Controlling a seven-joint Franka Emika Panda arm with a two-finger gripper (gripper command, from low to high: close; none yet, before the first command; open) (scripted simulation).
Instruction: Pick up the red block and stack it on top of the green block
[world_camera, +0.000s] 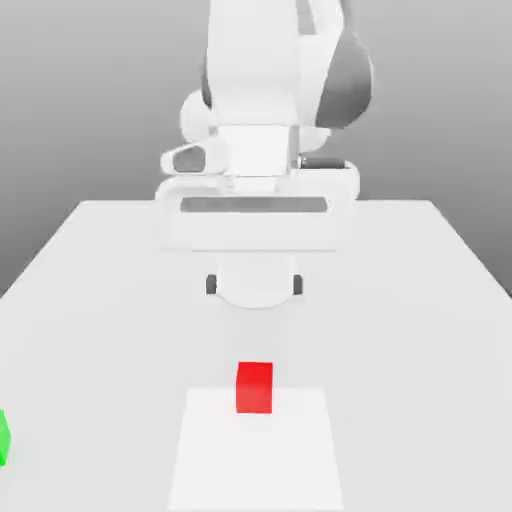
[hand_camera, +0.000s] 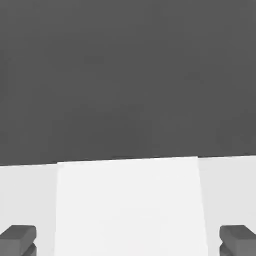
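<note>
We find the gripper (world_camera: 254, 285) open and empty, not yet above the red block (world_camera: 254, 388), which sits at the pale patch's (world_camera: 256, 460) far edge. Left-right alignment appears close; near-far offset we cannot determine.

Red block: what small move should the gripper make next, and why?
Probably ease toward the red block and line up above it, fingers kept apart: the gripper is open and empty, and the block sits on the table near the white patch's far edge.
</note>
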